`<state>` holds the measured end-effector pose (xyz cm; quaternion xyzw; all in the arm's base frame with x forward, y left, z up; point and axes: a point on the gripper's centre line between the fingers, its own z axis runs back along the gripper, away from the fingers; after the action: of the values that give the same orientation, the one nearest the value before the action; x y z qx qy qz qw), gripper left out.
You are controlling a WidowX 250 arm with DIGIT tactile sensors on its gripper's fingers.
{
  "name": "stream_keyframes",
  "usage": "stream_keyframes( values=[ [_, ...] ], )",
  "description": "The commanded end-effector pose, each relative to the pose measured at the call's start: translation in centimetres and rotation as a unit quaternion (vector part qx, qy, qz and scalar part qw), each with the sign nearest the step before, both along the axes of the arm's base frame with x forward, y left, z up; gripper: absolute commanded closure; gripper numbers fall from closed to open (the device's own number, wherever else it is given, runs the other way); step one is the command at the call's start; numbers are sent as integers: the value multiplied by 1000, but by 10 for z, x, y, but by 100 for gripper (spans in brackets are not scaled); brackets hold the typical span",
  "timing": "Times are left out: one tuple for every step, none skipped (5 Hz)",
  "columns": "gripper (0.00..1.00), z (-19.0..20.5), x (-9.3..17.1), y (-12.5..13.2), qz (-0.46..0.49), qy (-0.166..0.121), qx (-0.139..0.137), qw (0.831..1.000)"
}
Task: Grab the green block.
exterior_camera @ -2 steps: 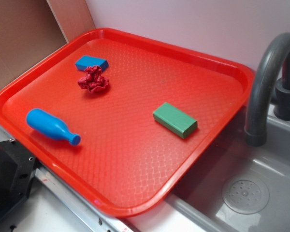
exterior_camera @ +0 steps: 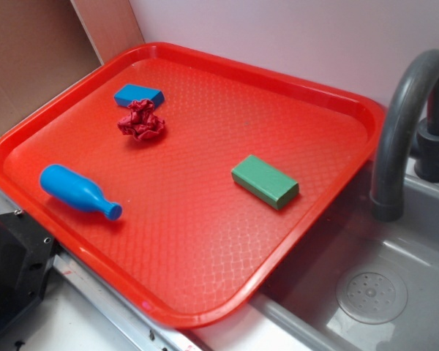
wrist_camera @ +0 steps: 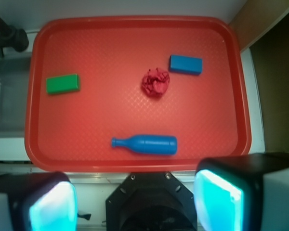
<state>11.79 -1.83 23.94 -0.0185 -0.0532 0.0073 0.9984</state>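
End effector (wrist_camera: 135,202): released, pads wide apart at the bottom of the wrist view, holding nothing, high over the near edge of the tray (wrist_camera: 135,166). It does not appear in the exterior view.

Green block (wrist_camera: 62,83): lying flat on the tray, in the left part of the wrist view, near the rim on the sink (exterior_camera: 395,278) side. It stands alone, well apart from the other items. In the exterior view the block (exterior_camera: 265,181) sits slightly skewed to the tray edges.

Surroundings: a crumpled red item (wrist_camera: 155,82) lies near the tray centre, with the blue block (wrist_camera: 186,64) just beside it. A blue bottle (wrist_camera: 147,144) lies on its side nearer the end effector. A faucet (exterior_camera: 406,124) rises beside the tray at the sink.

Assessment: the step in hand is the approach. The end effector should travel across to the block, turn so the pads close on the two long sides, and descend squarely. The nearby tray rim and faucet call for a vertical descent.

View comparison: the wrist view gives the plan layout and pad spacing; the exterior view alone shows the block's thickness and the faucet's height.
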Motion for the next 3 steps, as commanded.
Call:
stream_keyframes(
  values=[
    [0, -23, 52, -39, -219, -19, 46, 974],
    [0, -39, 63, -76, -332, -19, 70, 941],
    [0, -60, 78, -101, -440, -45, 74, 894]
  ],
)
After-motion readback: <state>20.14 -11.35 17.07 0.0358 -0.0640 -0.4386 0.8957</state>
